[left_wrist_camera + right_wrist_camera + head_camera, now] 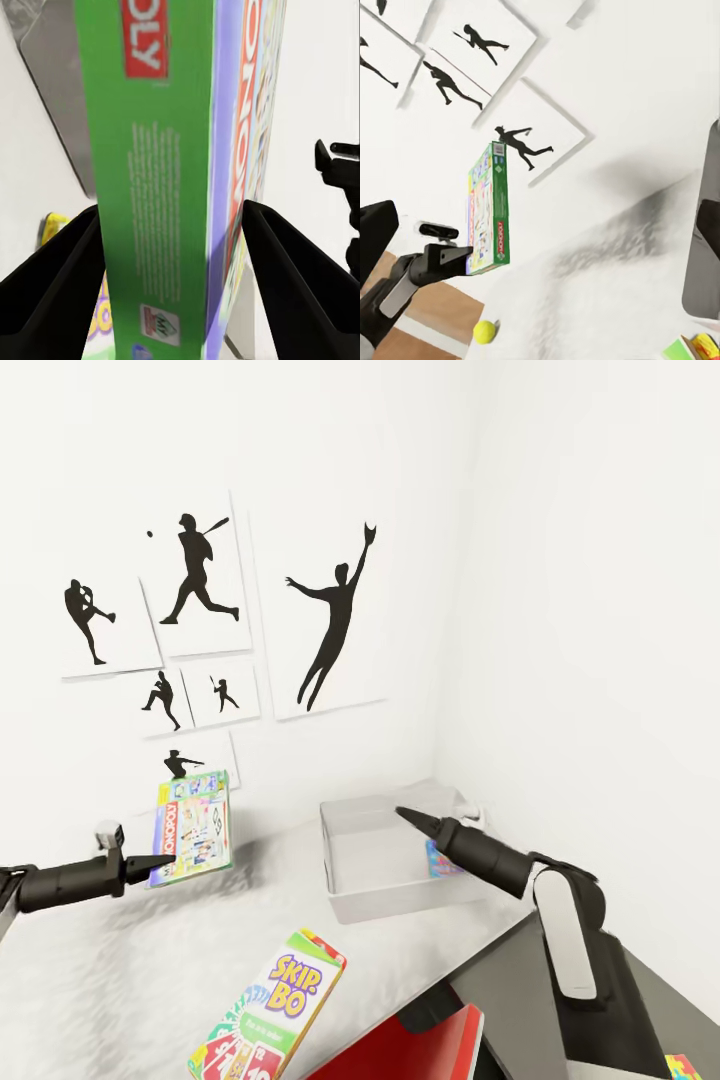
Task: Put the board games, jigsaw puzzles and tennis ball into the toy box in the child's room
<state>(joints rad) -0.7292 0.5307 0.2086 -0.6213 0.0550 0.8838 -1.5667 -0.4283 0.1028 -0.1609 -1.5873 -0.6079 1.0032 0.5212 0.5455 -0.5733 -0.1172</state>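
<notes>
My left gripper (pixel 160 860) is shut on the white-blue board game with a green edge (pixel 193 828), holding it upright above the table (pixel 120 980), left of the toy box (pixel 385 860). That game's green edge (pixel 157 187) sits between the fingers (pixel 52 292). My right gripper (pixel 405 815) hovers open and empty over the toy box. A small blue printed box (pixel 440 858) shows inside it. The Skip-Bo game (pixel 270 1010) lies on the table in front. The tennis ball (pixel 484 331) rests near the table's edge, below the held game (pixel 489 210). A jigsaw puzzle corner (pixel 685 1067) peeks in on the dark grey top.
The table ends in a wall corner. Baseball silhouette posters (pixel 200 580) hang on the wall behind the held game. A red and black object (pixel 420 1050) sits low at the table's near edge. Wooden floor (pixel 435 315) shows past the table's edge.
</notes>
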